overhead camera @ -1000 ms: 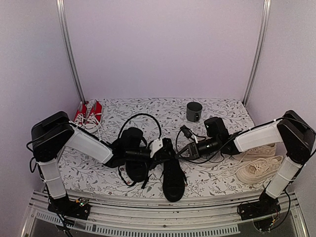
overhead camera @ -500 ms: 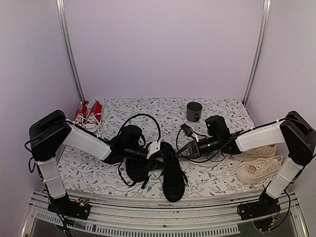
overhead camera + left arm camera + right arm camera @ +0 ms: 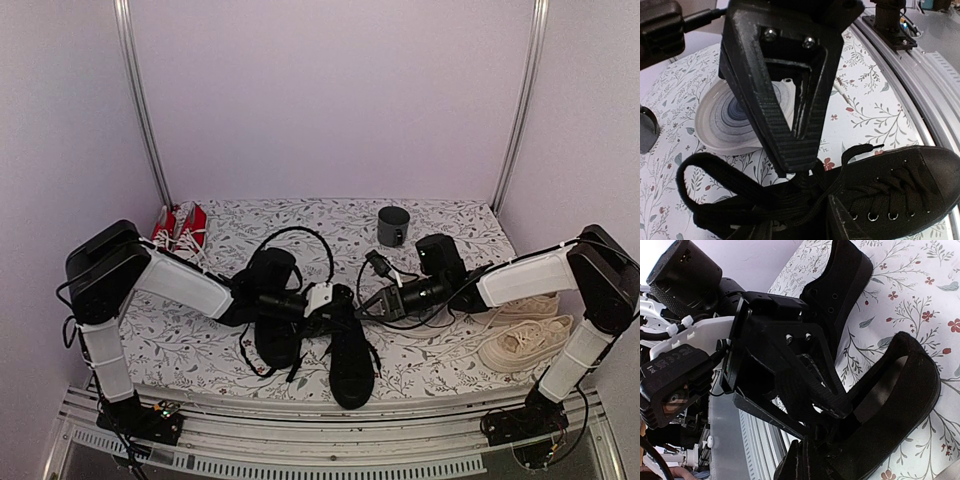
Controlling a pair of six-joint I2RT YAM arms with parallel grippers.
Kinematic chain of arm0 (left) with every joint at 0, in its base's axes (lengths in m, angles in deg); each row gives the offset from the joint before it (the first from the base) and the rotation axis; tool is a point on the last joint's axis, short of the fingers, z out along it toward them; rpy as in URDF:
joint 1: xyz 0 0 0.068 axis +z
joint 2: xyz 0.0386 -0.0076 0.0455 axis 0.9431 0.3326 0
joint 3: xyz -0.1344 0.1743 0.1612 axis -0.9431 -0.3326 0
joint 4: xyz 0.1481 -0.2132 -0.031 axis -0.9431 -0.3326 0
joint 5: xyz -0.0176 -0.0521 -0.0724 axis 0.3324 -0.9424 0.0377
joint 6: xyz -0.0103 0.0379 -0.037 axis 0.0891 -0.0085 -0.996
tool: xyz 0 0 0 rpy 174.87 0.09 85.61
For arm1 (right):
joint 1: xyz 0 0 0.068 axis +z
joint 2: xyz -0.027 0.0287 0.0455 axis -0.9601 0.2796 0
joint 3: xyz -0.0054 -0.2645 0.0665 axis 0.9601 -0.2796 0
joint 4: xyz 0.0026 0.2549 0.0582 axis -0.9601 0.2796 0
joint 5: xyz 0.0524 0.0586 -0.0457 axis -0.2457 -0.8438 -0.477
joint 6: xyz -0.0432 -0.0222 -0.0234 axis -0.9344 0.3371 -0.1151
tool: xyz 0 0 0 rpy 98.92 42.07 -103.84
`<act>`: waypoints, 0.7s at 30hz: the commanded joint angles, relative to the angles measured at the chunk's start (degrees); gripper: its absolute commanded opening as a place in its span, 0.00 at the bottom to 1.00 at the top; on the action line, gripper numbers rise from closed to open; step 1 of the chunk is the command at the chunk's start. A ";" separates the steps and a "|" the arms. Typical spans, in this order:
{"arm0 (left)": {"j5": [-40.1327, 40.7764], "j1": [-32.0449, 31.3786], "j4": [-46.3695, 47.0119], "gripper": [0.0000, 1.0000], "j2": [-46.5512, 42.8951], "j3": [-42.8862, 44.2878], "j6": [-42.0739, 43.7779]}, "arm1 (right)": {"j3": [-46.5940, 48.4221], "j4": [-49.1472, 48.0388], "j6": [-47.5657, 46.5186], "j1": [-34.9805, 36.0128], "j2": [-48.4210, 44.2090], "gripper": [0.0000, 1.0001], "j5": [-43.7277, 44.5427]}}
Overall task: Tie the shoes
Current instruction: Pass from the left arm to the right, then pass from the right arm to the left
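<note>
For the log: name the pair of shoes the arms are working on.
The black shoes at the table's middle, between left gripper and right gripper. The red sneakers sit far left, the cream sneakers right, both untouched.

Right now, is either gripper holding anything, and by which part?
Right gripper is shut on a thin black lace of the black low-top sneakers, near the knot. Left gripper touches the laces; whether it grips them cannot be told.

Two black shoes, one mug
</note>
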State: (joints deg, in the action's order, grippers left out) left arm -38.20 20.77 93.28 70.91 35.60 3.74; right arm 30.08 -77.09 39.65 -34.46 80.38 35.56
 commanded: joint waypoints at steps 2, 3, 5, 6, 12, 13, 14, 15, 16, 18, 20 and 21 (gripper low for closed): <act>1.37 0.55 2.45 0.30 1.61 1.14 -0.02 | -0.39 -1.05 -0.01 0.07 -1.82 0.01 -0.86; 1.37 0.56 2.52 0.26 1.86 1.32 -0.14 | -0.44 -1.04 -0.07 0.07 -1.74 0.01 -0.87; 1.32 0.58 2.77 0.16 2.00 1.55 -0.81 | -0.33 -0.92 -0.09 0.09 -1.64 0.01 -1.07; 1.29 0.52 3.05 0.11 1.96 1.38 -1.31 | -0.31 -0.83 -0.09 0.07 -1.64 0.01 -1.10; 3.76 0.46 10.08 0.00 0.11 -2.81 -4.16 | -0.19 1.59 -1.24 0.11 -2.93 0.03 -1.04; 4.46 0.40 11.56 0.00 -0.23 -3.75 -4.49 | 0.07 2.51 -1.73 0.00 -3.40 0.09 -0.90; 5.09 0.36 12.88 0.00 -0.43 -4.58 -4.69 | 0.22 3.28 -2.28 -0.14 -4.09 0.15 -0.68; 5.76 0.31 14.01 0.00 -0.65 -5.27 -4.86 | 0.29 3.87 -3.29 -0.52 -4.73 0.20 -0.45; 6.23 0.25 14.80 0.00 -0.76 -5.70 -5.09 | 0.29 4.21 -3.81 -0.87 -5.46 0.25 -0.12; 6.65 0.19 15.20 0.00 -0.83 -5.90 -5.13 | 0.06 4.42 -4.76 -2.41 -6.02 0.27 0.39; 7.14 0.10 15.60 0.00 -0.81 -6.06 -5.33 | 0.17 4.56 -4.99 -3.28 -5.03 0.27 0.93; 7.17 0.14 15.78 0.00 -0.92 -6.16 -5.31 | 0.78 5.31 -5.01 -3.35 -3.91 0.25 1.73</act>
State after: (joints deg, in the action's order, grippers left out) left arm -33.15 20.71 104.93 71.89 30.16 -0.48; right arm 30.10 -73.95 36.61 -36.05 75.62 35.45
